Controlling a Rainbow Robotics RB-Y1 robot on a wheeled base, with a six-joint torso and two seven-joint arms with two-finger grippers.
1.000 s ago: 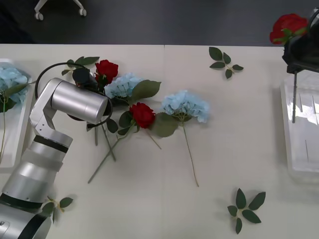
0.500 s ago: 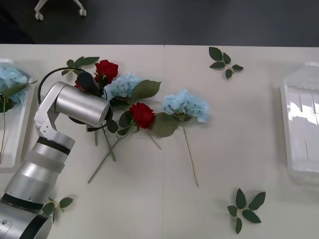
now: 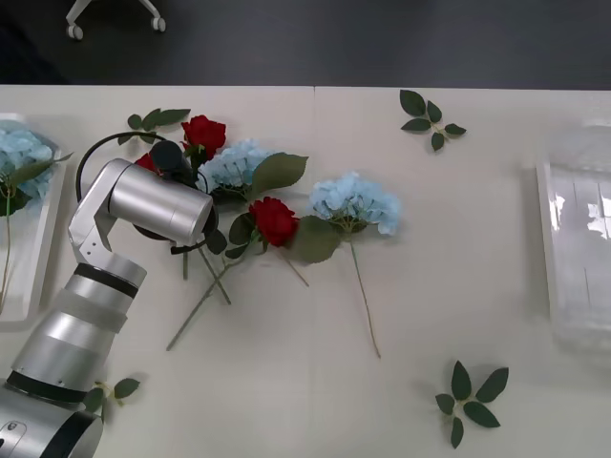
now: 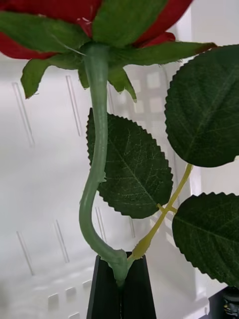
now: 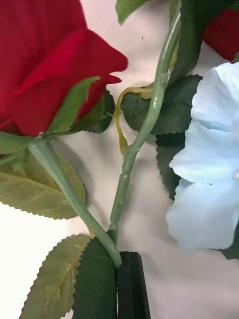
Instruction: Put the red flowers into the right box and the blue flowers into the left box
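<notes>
Right gripper (image 4: 121,284) is clamped on a deep-red artificial rose's green stem (image 4: 94,164) over the clear plastic box (image 4: 45,199). Left gripper (image 5: 130,284), beside a pale-blue hydrangea cluster (image 3: 234,164) on the table, pinches another red rose stem (image 5: 69,194).

Near the table's (image 3: 315,382) centre lies one flower cluster (image 3: 355,202); at its nine o'clock a rose (image 3: 274,219), then a second cluster (image 3: 234,164) at ten o'clock, with another rose (image 3: 204,133) just beyond. The left box (image 3: 38,258) sits at nine o'clock, the right box (image 3: 579,248) at three; leaf sprigs (image 3: 430,117) lie at one and five o'clock.
</notes>
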